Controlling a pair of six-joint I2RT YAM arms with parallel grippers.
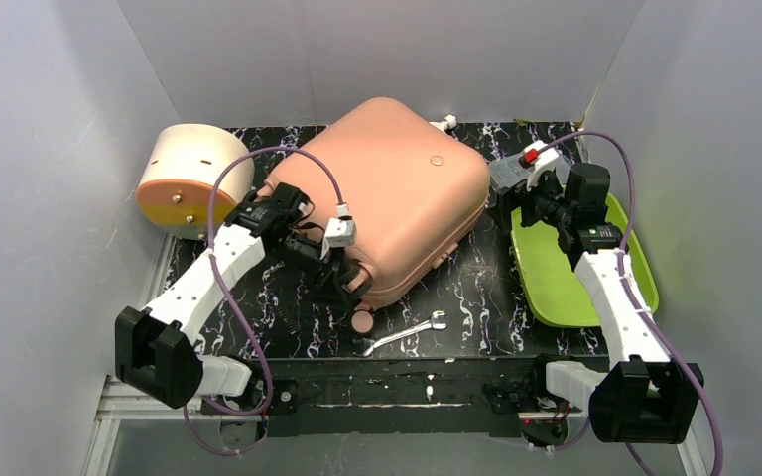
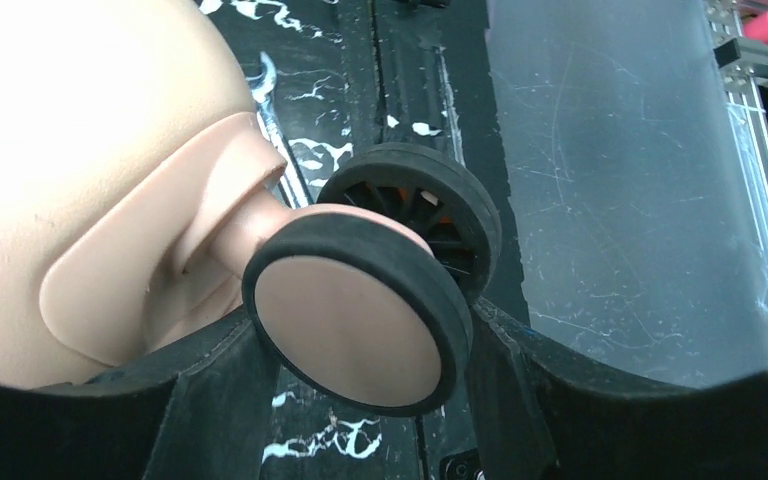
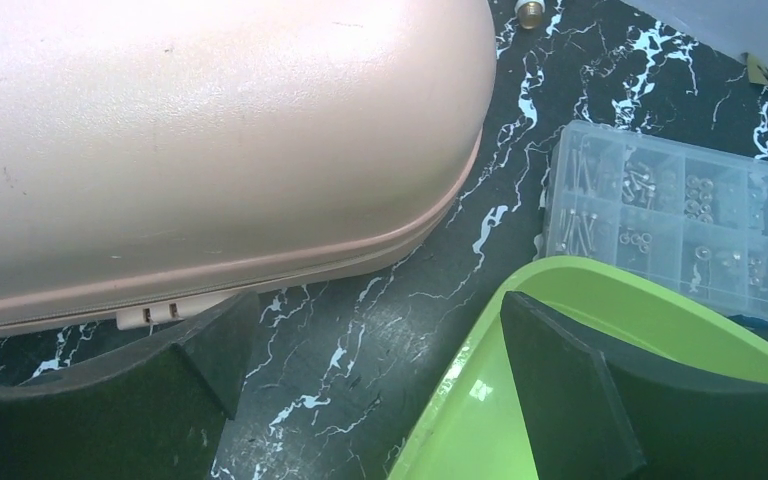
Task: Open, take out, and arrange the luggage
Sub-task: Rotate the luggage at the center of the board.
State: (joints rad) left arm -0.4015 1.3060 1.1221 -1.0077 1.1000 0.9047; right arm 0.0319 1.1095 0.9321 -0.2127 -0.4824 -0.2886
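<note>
walls [image 1: 50, 149]: plain pale grey, enclosing three sides | surface [image 1: 476, 288]: black, white marble veining | frame: slotted metal rail [image 2: 760, 200] | light: even, soft

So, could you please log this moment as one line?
luggage: closed | left hand: closing on its wheel | right hand: open, over tray

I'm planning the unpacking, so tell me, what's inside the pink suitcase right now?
Nothing inside shows. The luggage is closed, its two shells meeting along the seam, so any contents are covered. Only the smooth pink outer shell and a wheel are visible.
</note>
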